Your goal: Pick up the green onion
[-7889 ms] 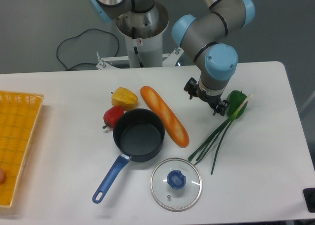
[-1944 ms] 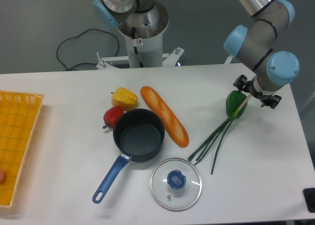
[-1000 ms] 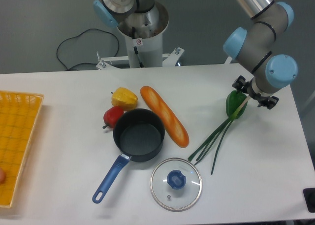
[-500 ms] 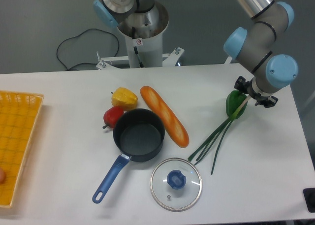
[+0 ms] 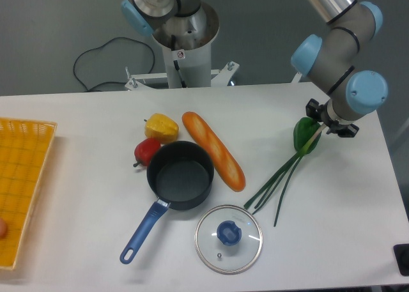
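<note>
The green onion (image 5: 283, 177) lies on the white table at the right. Its dark stalks splay toward the glass lid, and its pale stem end (image 5: 314, 137) rests across a green bell pepper (image 5: 301, 137). My gripper (image 5: 330, 118) points down right over that stem tip. Its jaws stand on either side of the tip with a gap between them, so it is open. The wrist hides the very end of the stem and the fingertips. The onion still rests on the table and pepper.
A bread loaf (image 5: 214, 150) lies left of the onion, beside a dark pot (image 5: 180, 175) with a blue handle. The glass lid (image 5: 228, 239) sits near the front. Yellow (image 5: 161, 126) and red (image 5: 146, 151) peppers are behind the pot. A yellow basket (image 5: 22, 177) stands at far left.
The gripper swung from beside the bread to over the onion's stem end, then sank slightly. Its jaws have drawn a little closer together. The onion has not moved.
</note>
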